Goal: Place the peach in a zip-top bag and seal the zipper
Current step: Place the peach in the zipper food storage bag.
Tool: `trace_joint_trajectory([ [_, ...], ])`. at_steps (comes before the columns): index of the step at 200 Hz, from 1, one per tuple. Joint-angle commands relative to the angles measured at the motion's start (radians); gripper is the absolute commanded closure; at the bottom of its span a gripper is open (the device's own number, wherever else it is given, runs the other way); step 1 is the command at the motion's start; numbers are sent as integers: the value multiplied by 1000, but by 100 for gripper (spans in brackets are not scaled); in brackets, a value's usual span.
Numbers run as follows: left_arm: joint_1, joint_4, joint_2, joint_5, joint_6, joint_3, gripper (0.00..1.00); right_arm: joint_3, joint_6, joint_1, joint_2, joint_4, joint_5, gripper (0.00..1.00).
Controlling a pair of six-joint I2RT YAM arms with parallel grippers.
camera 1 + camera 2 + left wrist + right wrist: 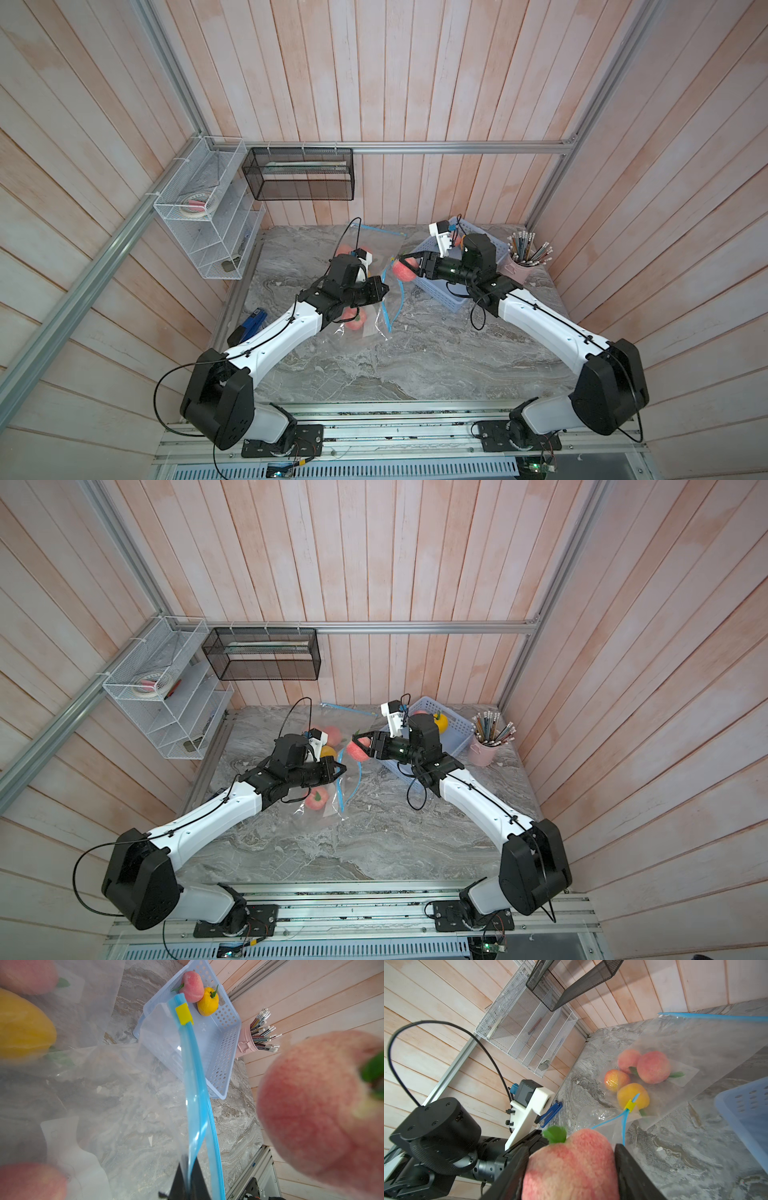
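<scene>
A grey marbled tabletop [415,361] is shown in both top views. Two clear zip-top bags are laid near its middle, a far bag [380,245] and a nearer bag [374,328], each holding fruit. A blue perforated basket [446,301] is set far right, with a pink pencil cup [517,270] just beside it. A blue tool [252,322] lies at the left edge.

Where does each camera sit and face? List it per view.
Both top views: overhead behind the bases, looking down on the table; both arms show.
Left wrist: looks along the shut left gripper pinching the bag's zipper, toward the basket.
Right wrist: looks past the right gripper holding the peach, toward the filled bag; left arm shows.
Shared: all show the held peach.
</scene>
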Motion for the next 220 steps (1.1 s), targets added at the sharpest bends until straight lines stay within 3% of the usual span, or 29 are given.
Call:
trace_joint_trajectory([
  [1, -5, 23, -35, 7, -10, 28, 100, -27, 13, 17, 21, 28, -20, 45],
  [37, -5, 44, -74, -6, -18, 24, 100, -30, -18, 29, 32, -34, 9, 45],
  [99, -3, 123, -147, -21, -41, -8, 100, 77, -155, 74, 79, -275, 184, 42],
  [151, 5, 106, -137, -33, -41, -21, 100, 71, -132, 69, 9, -154, 99, 18],
  [186, 9, 103, -137, -37, -35, -29, 100, 44, -91, 24, -42, -85, 53, 16],
  [220, 13, 93, -146, -47, -26, -29, 100, 41, -131, -15, -53, -154, 139, 16],
])
